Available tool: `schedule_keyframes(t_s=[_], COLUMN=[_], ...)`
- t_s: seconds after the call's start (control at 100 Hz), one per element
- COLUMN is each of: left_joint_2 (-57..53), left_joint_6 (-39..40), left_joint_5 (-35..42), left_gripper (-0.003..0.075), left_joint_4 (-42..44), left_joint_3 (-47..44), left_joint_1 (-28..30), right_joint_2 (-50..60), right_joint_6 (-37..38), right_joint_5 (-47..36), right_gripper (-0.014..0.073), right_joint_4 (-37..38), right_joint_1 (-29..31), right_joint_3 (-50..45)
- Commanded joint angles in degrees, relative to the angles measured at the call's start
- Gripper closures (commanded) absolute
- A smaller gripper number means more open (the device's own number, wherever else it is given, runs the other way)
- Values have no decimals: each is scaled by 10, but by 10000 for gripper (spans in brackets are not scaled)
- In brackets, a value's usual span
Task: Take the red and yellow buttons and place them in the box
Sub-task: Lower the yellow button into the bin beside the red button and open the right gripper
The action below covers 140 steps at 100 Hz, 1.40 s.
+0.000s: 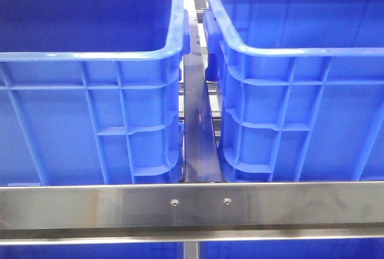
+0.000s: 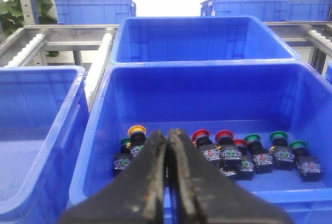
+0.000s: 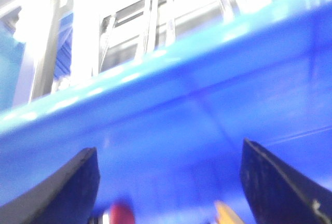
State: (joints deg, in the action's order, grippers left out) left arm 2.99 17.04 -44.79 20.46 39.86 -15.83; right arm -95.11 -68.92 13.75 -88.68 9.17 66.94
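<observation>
The left gripper (image 2: 167,146) is clenched empty above a blue crate (image 2: 98,130) holding push buttons – one yellow button (image 2: 137,130), several red buttons (image 2: 201,135), and green ones. The right gripper (image 3: 166,182), fingers spread wide, hangs inside a crate – likely poised to grasp.

Yellow button (image 2: 137,130): one, orange-yellow cap on black body, upright on crate (image 2: 93,146) floor. Red buttons (image 2: 201,136): three, round red caps, black bodies, upright in the same row among green ones.
</observation>
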Motion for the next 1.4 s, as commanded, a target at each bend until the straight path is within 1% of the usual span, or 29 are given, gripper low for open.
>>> schedule_keyframes(t_s=[0.0, 0.19, 0.32, 0.59, 0.87, 1.06, 1.2, 1.25, 1.3, 1.39], left_joint_2=[11, 11, 11, 11, 11, 11, 11, 11, 11, 11], left_joint_6=[5, 5, 5, 5, 5, 5, 5, 5, 5, 5], left_joint_5=[41, 41, 41, 41, 41, 41, 41, 41, 41, 41], left_gripper=[739, 739, 739, 739, 739, 739, 739, 739, 739, 739], left_joint_4=[7, 7, 7, 7, 7, 7, 7, 7, 7, 7], left_joint_3=[10, 10, 10, 10, 10, 10, 10, 10, 10, 10], left_joint_1=[1, 1, 1, 1, 1, 1, 1, 1, 1, 1], right_joint_2=[71, 169, 235, 382, 569, 700, 774, 795, 812, 830], right_joint_6=[-49, -130, -139, -139, -139, -139, -139, -139, -139, -139], right_joint_5=[-34, -127, -166, -160, -162, -159, -159, -159, -159, -159], right_gripper=[12, 12, 12, 12, 12, 12, 18, 39, 82, 212], right_joint_4=[6, 6, 6, 6, 6, 4, 4, 4, 4, 4], right_joint_1=[-18, -80, -113, -119, -119, -119, -119, -119, -119, -119], right_joint_3=[-14, -87, -129, -240, -361, -415, -449, -458, -466, -476])
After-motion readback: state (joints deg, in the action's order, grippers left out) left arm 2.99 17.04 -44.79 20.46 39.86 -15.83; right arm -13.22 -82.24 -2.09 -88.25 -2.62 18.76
